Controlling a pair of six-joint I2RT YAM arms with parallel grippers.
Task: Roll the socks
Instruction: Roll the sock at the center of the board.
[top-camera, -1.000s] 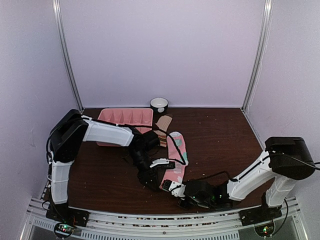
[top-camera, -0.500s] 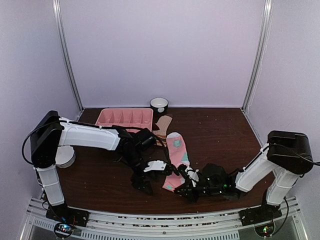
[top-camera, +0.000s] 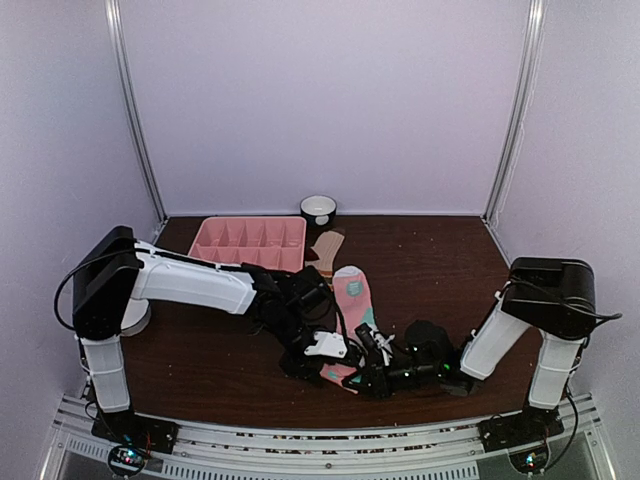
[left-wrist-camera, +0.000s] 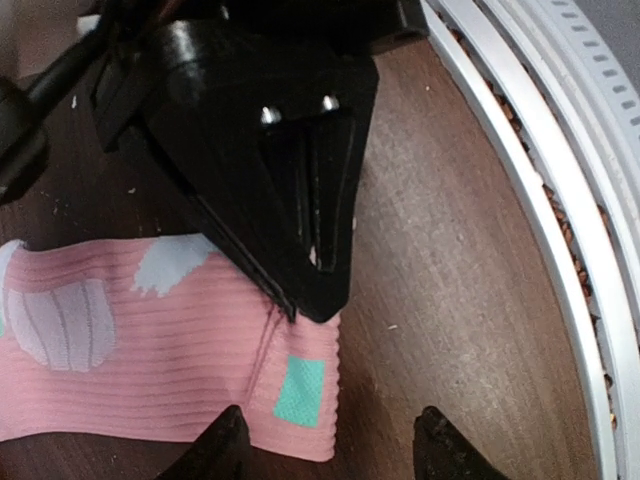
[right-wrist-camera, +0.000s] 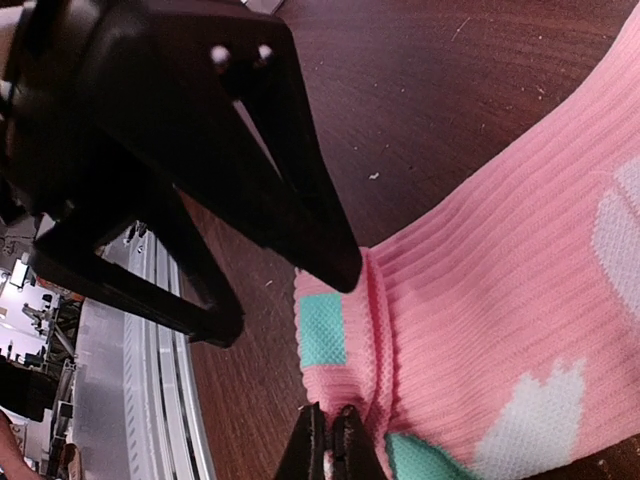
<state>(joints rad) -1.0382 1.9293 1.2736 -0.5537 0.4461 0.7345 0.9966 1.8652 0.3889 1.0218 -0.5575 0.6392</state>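
The pink sock (top-camera: 352, 295) with teal and white patches lies flat on the dark table, cuff toward the near edge. It shows in the left wrist view (left-wrist-camera: 150, 340) and the right wrist view (right-wrist-camera: 520, 280). My right gripper (right-wrist-camera: 330, 442) is shut on a raised fold of the cuff; it also shows in the top view (top-camera: 360, 378). My left gripper (left-wrist-camera: 335, 450) is open over the cuff's corner, one finger over the fabric and one over bare table; it also shows in the top view (top-camera: 332, 368). The tan striped sock (top-camera: 327, 245) lies beyond the pink one.
A pink divided tray (top-camera: 250, 240) sits at the back left. A small white cup (top-camera: 318, 208) stands by the back wall. A white round object (top-camera: 133, 318) shows beside the left arm's base. The metal rail (left-wrist-camera: 560, 200) runs along the near table edge, close to both grippers.
Both grippers are at the sock's cuff, the right staying about where it was and the left moving right. The sock still lies at about the same slant.
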